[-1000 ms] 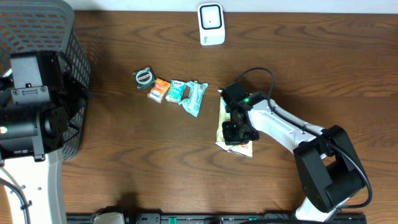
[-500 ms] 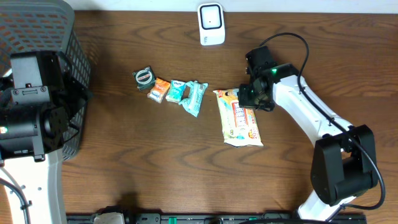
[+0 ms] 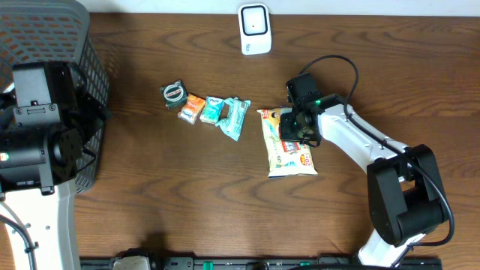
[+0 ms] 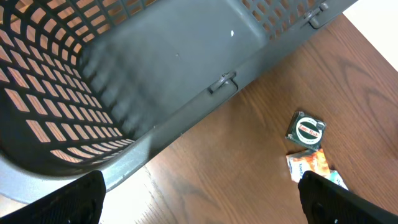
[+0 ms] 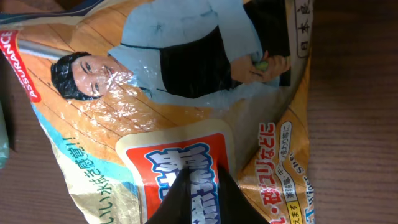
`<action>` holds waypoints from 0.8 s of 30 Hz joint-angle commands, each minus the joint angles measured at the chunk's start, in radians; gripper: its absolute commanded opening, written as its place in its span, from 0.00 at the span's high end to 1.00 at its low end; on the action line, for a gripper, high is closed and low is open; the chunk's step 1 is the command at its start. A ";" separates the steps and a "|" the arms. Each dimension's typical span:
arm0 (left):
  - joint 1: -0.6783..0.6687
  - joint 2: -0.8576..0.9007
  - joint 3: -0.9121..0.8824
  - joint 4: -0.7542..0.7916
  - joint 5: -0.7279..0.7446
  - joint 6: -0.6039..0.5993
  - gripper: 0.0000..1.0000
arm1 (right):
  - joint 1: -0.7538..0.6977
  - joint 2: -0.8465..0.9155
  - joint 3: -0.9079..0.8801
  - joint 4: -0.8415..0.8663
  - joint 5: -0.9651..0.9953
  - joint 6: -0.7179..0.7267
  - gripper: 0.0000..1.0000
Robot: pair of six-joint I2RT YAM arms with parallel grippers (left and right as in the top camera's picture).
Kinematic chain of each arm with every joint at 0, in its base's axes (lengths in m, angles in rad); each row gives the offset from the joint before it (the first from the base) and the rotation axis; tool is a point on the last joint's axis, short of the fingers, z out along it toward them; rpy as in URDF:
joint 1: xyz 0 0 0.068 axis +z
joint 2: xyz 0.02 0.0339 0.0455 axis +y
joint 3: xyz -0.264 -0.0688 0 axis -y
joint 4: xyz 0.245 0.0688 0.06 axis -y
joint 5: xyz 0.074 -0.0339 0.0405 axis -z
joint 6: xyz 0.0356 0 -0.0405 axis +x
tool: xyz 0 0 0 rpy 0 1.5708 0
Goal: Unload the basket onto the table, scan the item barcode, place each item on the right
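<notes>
Spanning a wooden table [image 3: 150,210], the scene has the grey basket [image 3: 45,30] at the left edge. The left gripper [image 4: 199,186] hangs above it, wide open and empty, well apart from the work. To the right, the right gripper [image 3: 298,129] sits on the upper end of the snack bag [image 3: 289,156]. The bag lies flat, printed face up, near mid-table.

The jaws look almost together, tips against the film; whether they pinch it cannot be told from here. No barcode shows on the upturned face, so the bag likely needs lifting and turning toward the white scanner [image 3: 254,28] at the far edge.

The likely risk is a thin hold on slick, crinkled film. It could slip and drop the bag, or present the wrong side, and the scan would fail.

Only bare wood lies between bag and scanner. Just left of the bag sit teal packets [image 3: 235,118], an orange packet [image 3: 193,109] and a dark pack [image 3: 174,94]. A dragged bag could sweep them.
</notes>
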 commanded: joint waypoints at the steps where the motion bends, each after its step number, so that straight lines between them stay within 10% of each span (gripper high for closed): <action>1: 0.005 0.002 -0.005 -0.003 -0.010 -0.016 0.02 | -0.013 0.017 0.036 -0.047 0.023 0.021 0.87; 24: 0.005 0.002 -0.005 -0.003 -0.010 -0.016 0.02 | -0.017 0.200 0.230 -0.110 0.156 0.001 0.76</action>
